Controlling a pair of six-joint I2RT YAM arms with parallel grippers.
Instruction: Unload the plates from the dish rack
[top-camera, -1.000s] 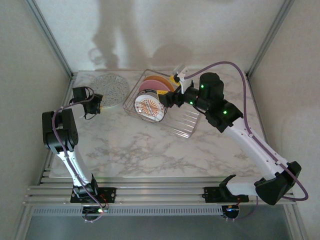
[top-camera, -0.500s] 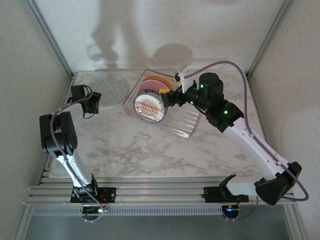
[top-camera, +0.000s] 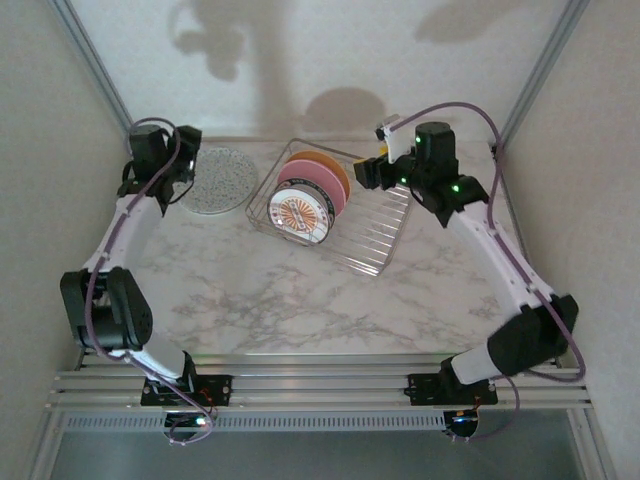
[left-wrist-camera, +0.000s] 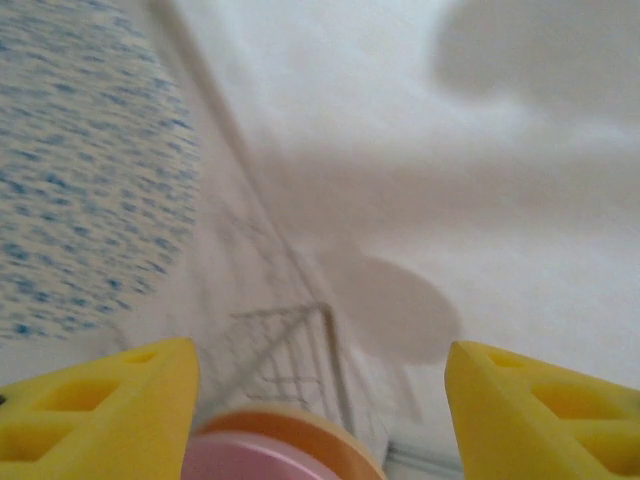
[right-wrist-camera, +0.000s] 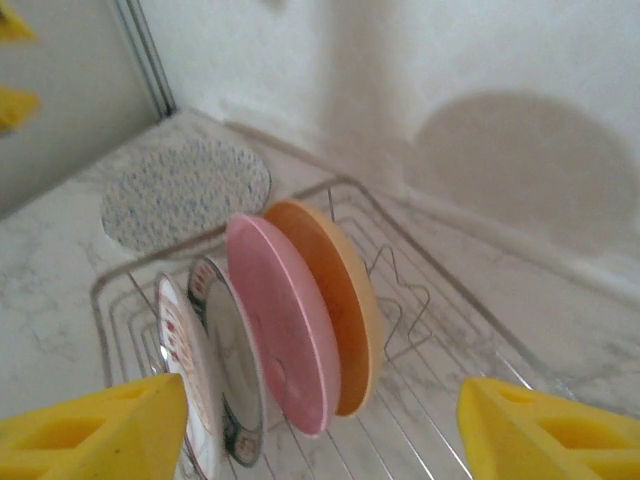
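Dish rack (top-camera: 365, 235) sits at far centre of the marble surface (top-camera: 300, 300), set at an angle.

Plates standing upright in the rack tines, far to near: orange plate (top-camera: 330, 165), pink plate (top-camera: 310, 180), sunburst plate (top-camera: 300, 215). The right wrist view shows one more plate (right-wrist-camera: 228, 335) between pink and sunburst, with a pale face and a dark edge; the pattern is too blurred to read.

Speckled plate (top-camera: 220, 180) is out of the rack, lying flat on the surface just beside the rack's far-left corner.

Left jaws: at the far-left corner, beside the speckled plate. The yellow fingers (left-wrist-camera: 100, 400) are spread wide with nothing between them. They face across the speckled plate toward the rack.

Right jaws: at the far-right end of the rack, facing the plate row. The yellow fingers (right-wrist-camera: 545, 430) are spread apart, gripping nothing and clear of the orange plate
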